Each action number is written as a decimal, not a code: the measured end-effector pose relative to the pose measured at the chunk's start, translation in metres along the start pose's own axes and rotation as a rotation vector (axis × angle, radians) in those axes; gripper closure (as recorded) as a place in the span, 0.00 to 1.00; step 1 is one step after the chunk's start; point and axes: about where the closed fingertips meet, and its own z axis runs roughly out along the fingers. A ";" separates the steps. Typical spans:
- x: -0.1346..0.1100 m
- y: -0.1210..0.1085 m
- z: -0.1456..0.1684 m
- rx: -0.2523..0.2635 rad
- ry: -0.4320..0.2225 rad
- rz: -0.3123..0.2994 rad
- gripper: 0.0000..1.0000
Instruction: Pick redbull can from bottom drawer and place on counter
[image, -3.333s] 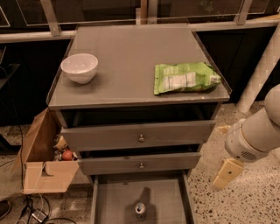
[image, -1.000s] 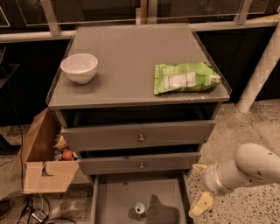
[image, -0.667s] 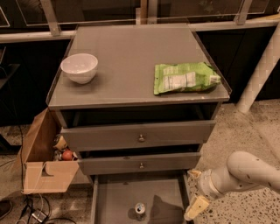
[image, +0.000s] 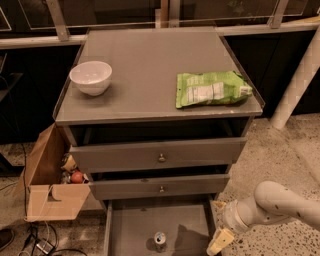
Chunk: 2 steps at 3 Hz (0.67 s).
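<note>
The redbull can (image: 160, 240) stands upright on the floor of the pulled-out bottom drawer (image: 131, 226), near its front middle. My gripper (image: 219, 242) hangs low at the drawer's right wall, right of the can and apart from it; both pale fingers show. The white arm reaches in from the right edge. The counter (image: 145, 75) is the flat grey cabinet top above.
A white bowl (image: 90, 77) sits on the counter's left, a green snack bag (image: 210, 88) on its right. Two upper drawers with knobs stand slightly open. A cardboard box (image: 49, 181) with items sits left of the cabinet. A white pole (image: 298, 80) stands at the right.
The arm has come down from beside the middle drawer and moved left toward the bottom drawer's right side. The can has not moved.
</note>
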 end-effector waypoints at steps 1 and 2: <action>0.019 0.003 0.032 -0.028 -0.056 0.040 0.00; 0.050 0.012 0.091 -0.086 -0.147 0.097 0.00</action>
